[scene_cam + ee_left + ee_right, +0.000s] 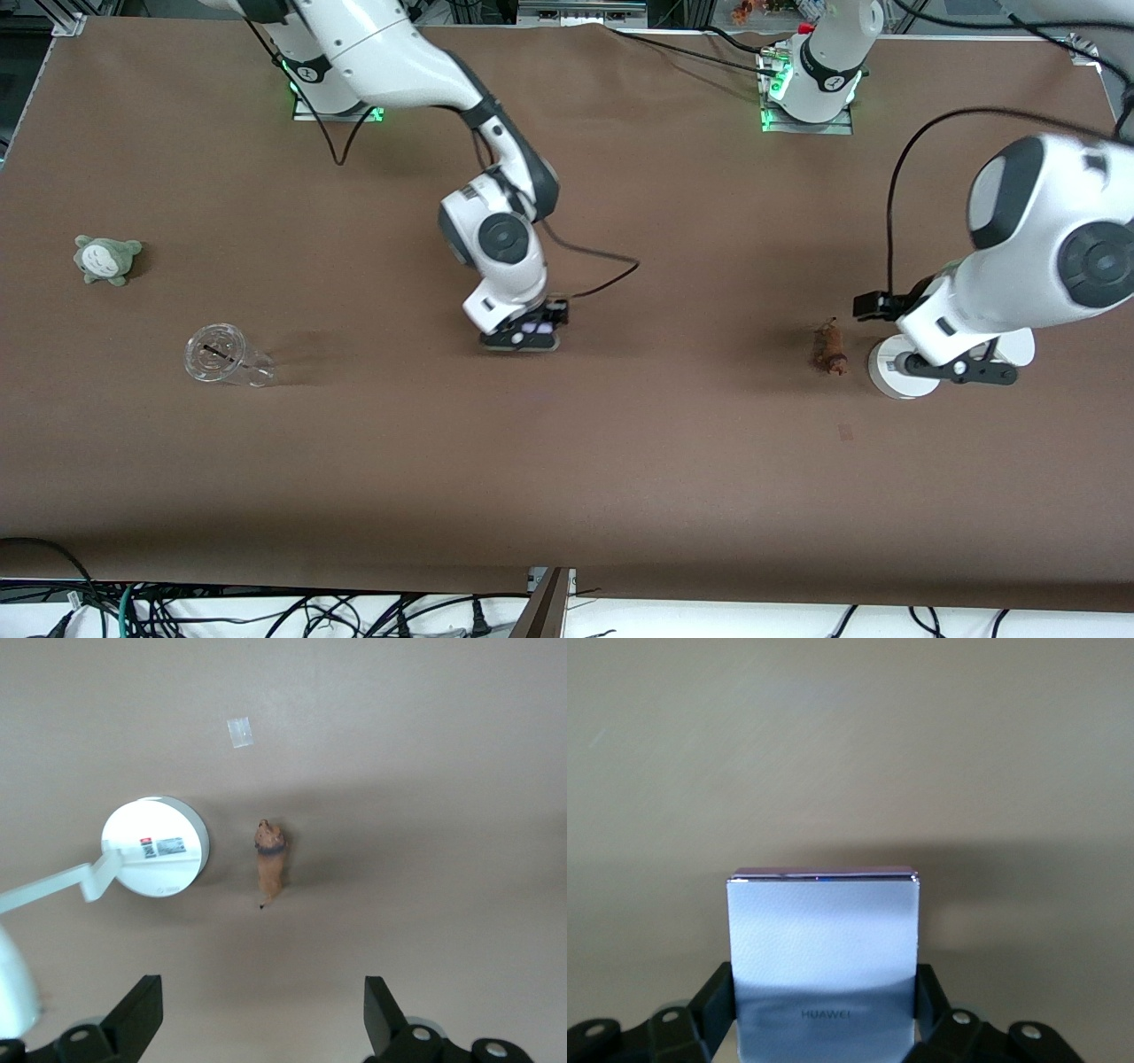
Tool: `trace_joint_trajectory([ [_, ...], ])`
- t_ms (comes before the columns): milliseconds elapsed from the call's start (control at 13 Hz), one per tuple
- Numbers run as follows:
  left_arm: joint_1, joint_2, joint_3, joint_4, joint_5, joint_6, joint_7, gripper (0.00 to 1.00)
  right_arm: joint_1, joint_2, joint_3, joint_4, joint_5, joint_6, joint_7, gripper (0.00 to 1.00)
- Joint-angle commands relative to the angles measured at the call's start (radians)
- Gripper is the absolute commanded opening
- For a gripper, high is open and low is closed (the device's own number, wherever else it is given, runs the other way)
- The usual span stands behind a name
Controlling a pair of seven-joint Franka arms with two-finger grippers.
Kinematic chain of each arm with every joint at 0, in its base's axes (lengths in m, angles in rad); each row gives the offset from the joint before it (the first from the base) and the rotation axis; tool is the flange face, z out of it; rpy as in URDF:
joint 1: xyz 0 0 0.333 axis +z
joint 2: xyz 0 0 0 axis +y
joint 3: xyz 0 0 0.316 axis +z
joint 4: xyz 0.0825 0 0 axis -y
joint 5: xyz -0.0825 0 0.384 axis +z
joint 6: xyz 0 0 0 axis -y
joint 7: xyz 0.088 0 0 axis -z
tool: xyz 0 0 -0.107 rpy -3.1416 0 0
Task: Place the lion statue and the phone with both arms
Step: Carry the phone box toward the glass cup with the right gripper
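Observation:
The lion statue (830, 350) lies on the brown table toward the left arm's end; it also shows in the left wrist view (270, 864). My left gripper (961, 370) is open and empty above the white round-based stand (890, 377), beside the lion; its fingers (142, 1010) stand wide apart. My right gripper (529, 338) is shut on the pale lavender phone (534, 328) low over the middle of the table. In the right wrist view the phone (824, 939) sits between the fingers (713, 1001), its free end close to the cloth; I cannot tell whether it touches.
The white stand (155, 846) is right beside the lion. A grey-green plush toy (106, 259) and a clear plastic cup standing upright are toward the right arm's end. A small tape mark (845, 431) is nearer the front camera than the lion.

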State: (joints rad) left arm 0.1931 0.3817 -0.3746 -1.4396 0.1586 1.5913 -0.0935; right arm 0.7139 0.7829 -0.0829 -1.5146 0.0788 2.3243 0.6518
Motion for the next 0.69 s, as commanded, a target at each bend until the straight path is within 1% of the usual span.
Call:
trace_joint_trajectory([
  [0, -0.001, 0.013, -0.017, 0.164, 0.006, -0.137, 0.009, 1.00, -0.129, -0.053, 0.014, 0.007, -0.004, -0.095, -0.125, 0.38],
  [154, 0.000, -0.029, -0.017, 0.205, 0.009, -0.175, 0.008, 1.00, -0.204, -0.062, -0.009, 0.005, -0.007, -0.129, -0.211, 0.38],
  [308, 0.009, -0.062, -0.010, 0.209, 0.004, -0.201, 0.003, 1.00, -0.258, -0.060, -0.043, 0.002, -0.007, -0.137, -0.288, 0.38],
  [385, 0.008, -0.090, 0.005, 0.202, 0.002, -0.235, 0.001, 1.00, -0.293, -0.059, -0.046, -0.001, -0.007, -0.137, -0.326, 0.38],
  [462, 0.000, -0.127, 0.008, 0.185, 0.010, -0.226, -0.006, 1.00, -0.327, -0.059, -0.046, -0.005, -0.007, -0.137, -0.375, 0.38],
  [538, -0.012, -0.148, 0.035, 0.147, 0.007, -0.211, -0.006, 1.00, -0.353, -0.057, -0.048, -0.012, -0.007, -0.141, -0.406, 0.38],
  [615, -0.068, -0.211, 0.118, 0.077, -0.001, -0.150, 0.001, 1.00, -0.363, -0.059, -0.048, -0.018, -0.007, -0.154, -0.415, 0.38],
])
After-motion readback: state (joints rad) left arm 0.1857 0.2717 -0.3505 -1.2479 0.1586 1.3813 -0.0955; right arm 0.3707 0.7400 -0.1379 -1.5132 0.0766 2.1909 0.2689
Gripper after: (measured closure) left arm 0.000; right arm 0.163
